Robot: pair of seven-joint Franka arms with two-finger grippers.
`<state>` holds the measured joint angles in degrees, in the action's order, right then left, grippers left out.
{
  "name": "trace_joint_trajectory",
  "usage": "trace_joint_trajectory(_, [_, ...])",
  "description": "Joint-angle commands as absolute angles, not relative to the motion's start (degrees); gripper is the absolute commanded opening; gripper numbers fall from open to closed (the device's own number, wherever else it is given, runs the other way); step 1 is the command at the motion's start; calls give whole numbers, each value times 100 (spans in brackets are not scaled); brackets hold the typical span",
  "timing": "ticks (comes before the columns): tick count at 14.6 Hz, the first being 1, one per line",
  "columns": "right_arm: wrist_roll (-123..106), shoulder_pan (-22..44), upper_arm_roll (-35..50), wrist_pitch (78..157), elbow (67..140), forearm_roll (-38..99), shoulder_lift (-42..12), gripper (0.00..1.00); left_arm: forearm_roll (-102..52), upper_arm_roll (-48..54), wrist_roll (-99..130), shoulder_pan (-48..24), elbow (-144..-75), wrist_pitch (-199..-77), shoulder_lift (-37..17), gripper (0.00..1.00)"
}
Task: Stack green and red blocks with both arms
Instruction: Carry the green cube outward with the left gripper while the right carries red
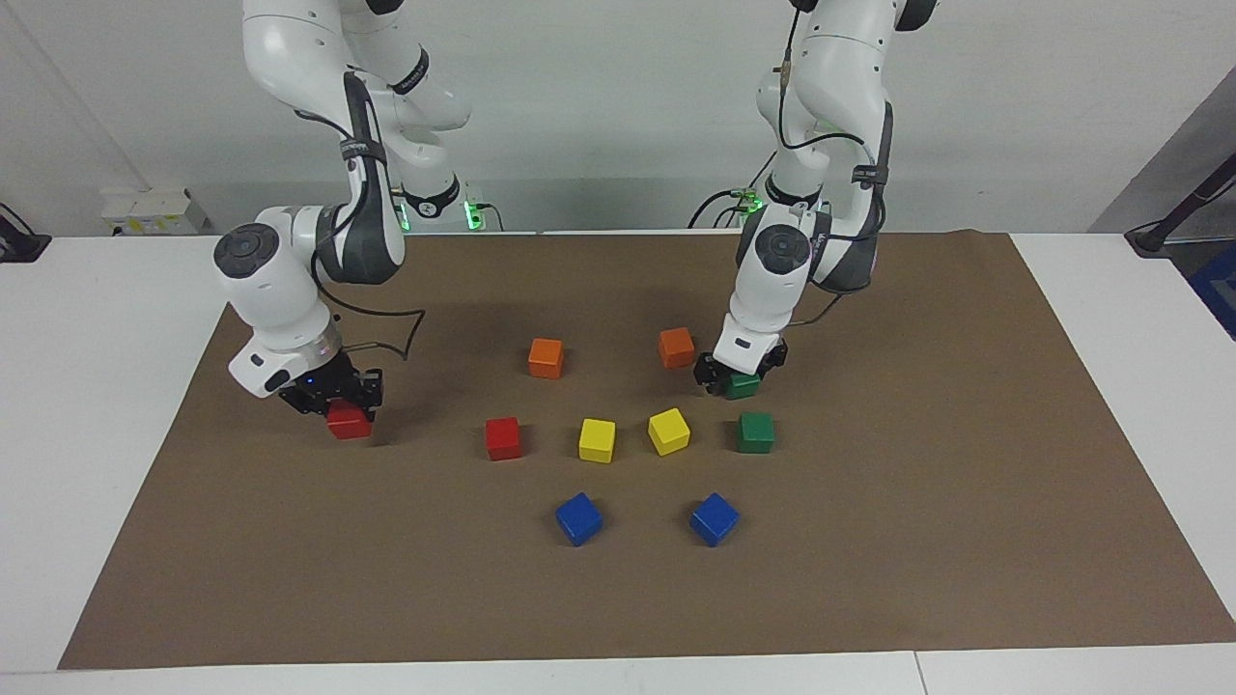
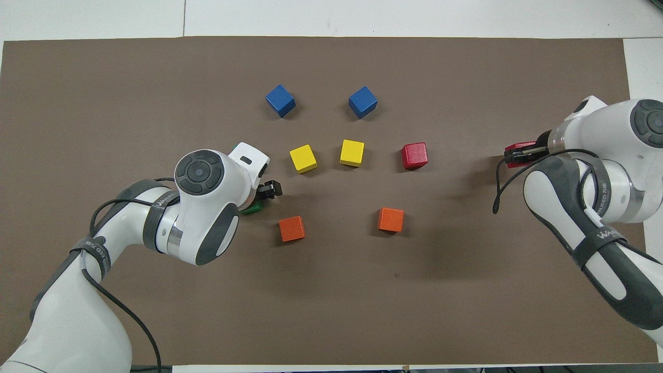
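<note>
item: left gripper [image 1: 742, 375]. open around a green block [image 1: 744, 386], which sits between its fingers at or barely above the brown mat [image 1: 966, 541]; whether it touches the mat cannot be told. it is beside the orange cube [image 1: 676, 347] nearer the left arm's end.

item: second green block [image 1: 755, 431]. loose on the mat, not visible in the overhead view where the left arm covers it. it lies just farther from the robots than the first green block and near it. judgement: this is the relation the next move turns on; a lift and a small carry away from the robots would put one green over the other.

item: right gripper [image 1: 340, 405]. closed on a red block [image 1: 349, 422], low over the mat toward the right arm's end.

item: second red block [image 1: 503, 437]. loose on the mat, well apart from the held red one, toward the middle of the table and about level with it. judgement: the right arm needs a longer sideways carry.

item: cubes, all alike, no long axis; approach angle matters little.

item: two yellow cubes [image 1: 597, 440], two blue cubes [image 1: 578, 518]. not wanted.
</note>
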<state>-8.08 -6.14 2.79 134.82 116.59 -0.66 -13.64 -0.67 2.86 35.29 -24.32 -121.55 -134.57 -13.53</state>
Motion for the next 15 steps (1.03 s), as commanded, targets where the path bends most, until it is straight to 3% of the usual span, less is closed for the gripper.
trace_joint_trajectory(1, [-1063, -755, 352, 13824, 11575, -26, -1651, 0, -26, 211, 3410, -2514, -12076, -13465, -1406, 100])
trace_joint_trajectory(3, [-1221, -905, 360, 14009, 11584, -35, -1836, 0, -26, 202, 3200, -2505, -12085, -13447, -1406, 94])
trace_joint_trajectory(4, [-1230, -905, 360, 14036, 11584, -26, -1872, 0, -26, 193, 3130, -2514, -12120, -13430, -1398, 81])
trace_joint_trajectory(6, [-1230, -905, 360, 14071, 11628, -26, -1881, 0, -18, 193, 3129, -2522, -12207, -13412, -1362, 43])
trace_joint_trajectory(7, [-1222, -905, 360, 14071, 11637, -18, -1890, 0, -18, 193, 3129, -2540, -12208, -13369, -1354, 7])
trace_joint_trajectory(8, [-1204, -905, 360, 14071, 11637, -18, -1890, 0, -18, 193, 3120, -2531, -12208, -13351, -1354, 0])
trace_joint_trajectory(9, [-1187, -897, 360, 14071, 11637, -18, -1898, 13, -18, 193, 3077, -2531, -12208, -13342, -1354, 0])
trace_joint_trajectory(10, [-1178, -888, 360, 14063, 11637, -18, -1907, 67, -26, 193, 3076, -2531, -12191, -13342, -1354, 0])
trace_joint_trajectory(11, [-1169, -888, 360, 14063, 11637, -18, -1899, 100, -26, 202, 3076, -2505, -12182, -13333, -1354, 0])
trace_joint_trajectory(15, [-1213, -844, 360, 13774, 11506, -26, -1820, 100, -26, 193, 2945, -2173, -12006, -12834, -995, 0])
